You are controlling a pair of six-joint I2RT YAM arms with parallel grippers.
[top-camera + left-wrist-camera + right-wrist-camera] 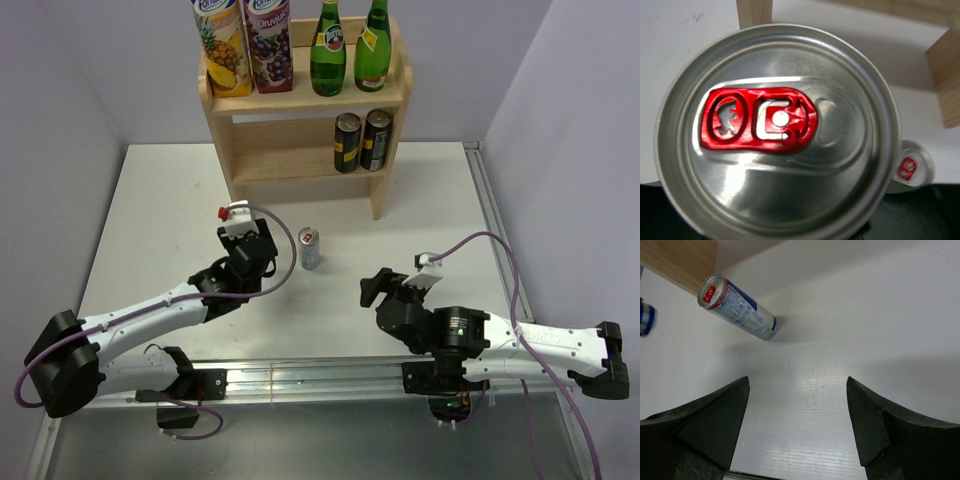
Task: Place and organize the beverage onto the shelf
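Worktop: white and matte, finely ribbed in the right wrist view, with a metal rail along the bottom edge. Pale lilac walls close three sides.

Shelf: top centre, by the back wall.

Your left fingers are clamped on the held can, left of centre. The loose can stands upright mid-frame, apart from the shelf.

Your right fingers stand apart over the worktop, lower right.

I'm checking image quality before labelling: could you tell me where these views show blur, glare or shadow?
Left wrist: the near can fills the frame, soft, with bright reflections on its lid. Right wrist: the standing can is sharp, with a soft shadow at its base. Top external: evenly lit.
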